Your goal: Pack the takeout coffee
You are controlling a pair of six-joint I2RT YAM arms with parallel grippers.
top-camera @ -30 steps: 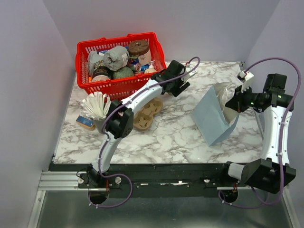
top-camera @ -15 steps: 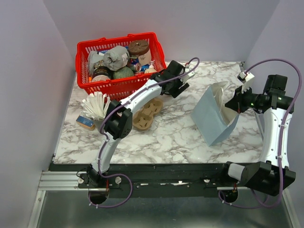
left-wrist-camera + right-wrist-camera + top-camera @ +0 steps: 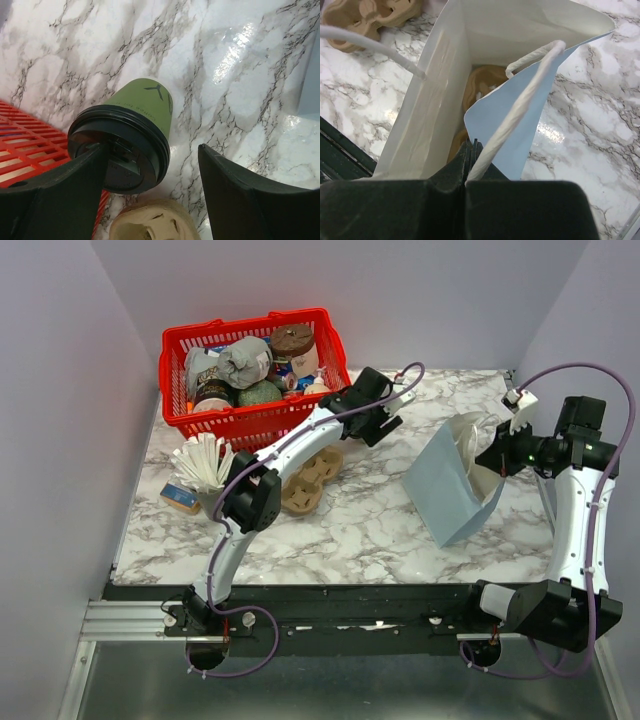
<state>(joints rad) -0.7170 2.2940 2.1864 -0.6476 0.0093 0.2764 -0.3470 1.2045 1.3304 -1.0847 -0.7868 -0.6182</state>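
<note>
Right beside the basket, the cup stands on the desk below the left claw, jaws wide, one finger over the lid. Closing lopsided could shove it over or pop the lid. The right claw is pinching the bag handle.

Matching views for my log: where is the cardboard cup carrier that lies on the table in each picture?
Top external: cardboard cup carrier left of centre.
Left wrist: carrier at the bottom edge, cropped.
Right wrist: carrier in the top-left corner.
Shared landmark: marble table.
</note>
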